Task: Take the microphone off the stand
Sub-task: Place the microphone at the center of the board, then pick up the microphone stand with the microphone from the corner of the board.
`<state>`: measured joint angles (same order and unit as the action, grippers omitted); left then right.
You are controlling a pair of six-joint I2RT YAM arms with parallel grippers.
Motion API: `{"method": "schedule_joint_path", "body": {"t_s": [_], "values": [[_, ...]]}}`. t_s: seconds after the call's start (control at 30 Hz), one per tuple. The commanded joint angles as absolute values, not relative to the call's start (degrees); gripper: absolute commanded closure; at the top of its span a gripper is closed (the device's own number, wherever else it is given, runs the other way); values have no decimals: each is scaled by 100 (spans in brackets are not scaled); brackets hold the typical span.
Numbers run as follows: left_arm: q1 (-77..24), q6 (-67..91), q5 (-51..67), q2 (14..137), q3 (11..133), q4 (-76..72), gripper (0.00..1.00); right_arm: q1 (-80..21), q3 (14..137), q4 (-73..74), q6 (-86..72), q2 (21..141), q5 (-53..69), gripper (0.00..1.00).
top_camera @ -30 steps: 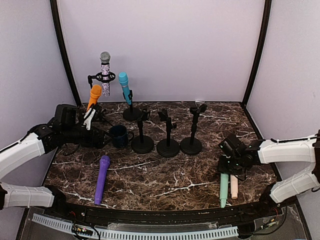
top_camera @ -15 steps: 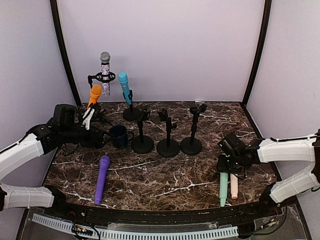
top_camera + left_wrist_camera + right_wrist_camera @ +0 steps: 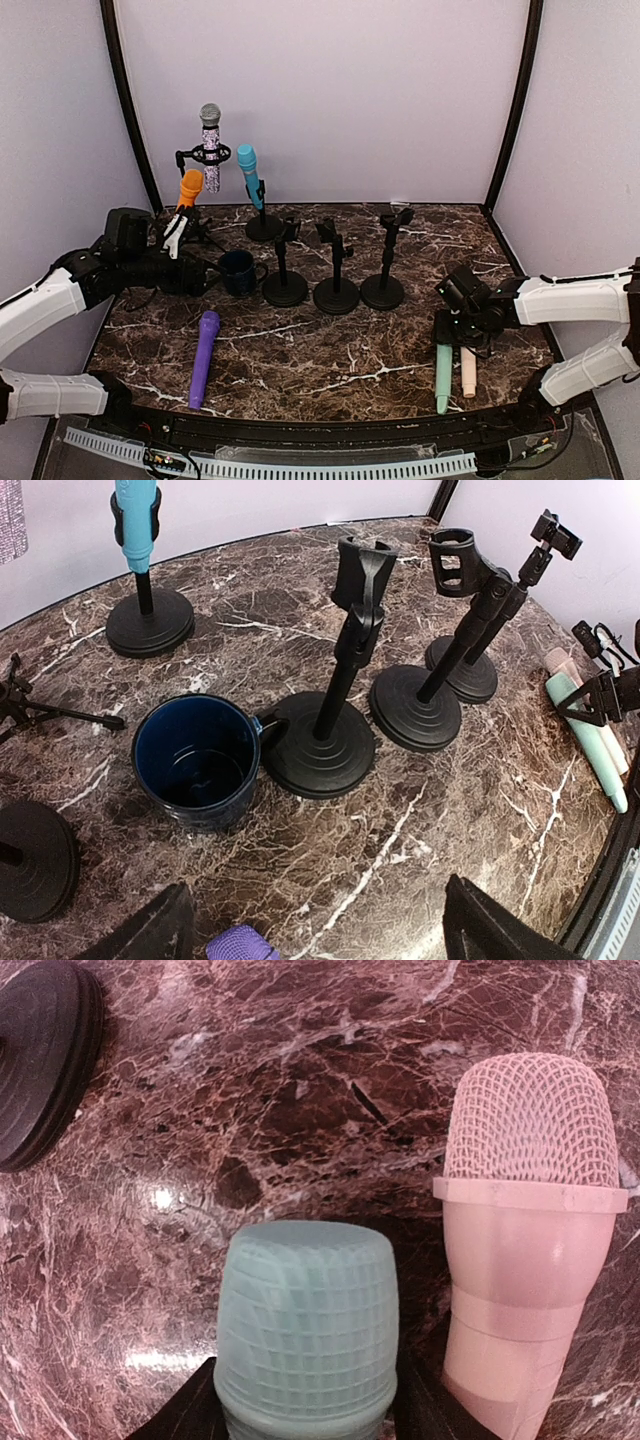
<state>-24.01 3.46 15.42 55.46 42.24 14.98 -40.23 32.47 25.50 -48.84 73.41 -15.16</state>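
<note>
Three microphones stand in holders at the back left: a glittery silver one, a blue one and an orange one. A pale green microphone lies on the table at the front right, beside a pink one. My right gripper straddles the green microphone's head, with a finger close on each side; whether they still press it does not show. My left gripper hangs open and empty over the table, near the navy mug.
Three empty black stands stand in a row mid-table. A navy mug sits left of them. A purple microphone lies at the front left. The orange microphone's stand base is close to the left gripper.
The green microphone's tail has shifted slightly left on the table beside the pink one. The left arm has barely moved.
</note>
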Motion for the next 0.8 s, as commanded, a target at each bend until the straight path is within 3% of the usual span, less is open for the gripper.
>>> {"method": "schedule_joint_path", "body": {"t_s": [0.0, 0.77], "values": [[-2382, 378, 1584, 5400, 4162, 1556, 12, -3999, 3392, 2569, -4844, 7334, -1600, 42], [-2380, 471, 1016, 4763, 3953, 1389, 12, -3999, 4005, 3127, -4412, 6060, -1583, 39]]}}
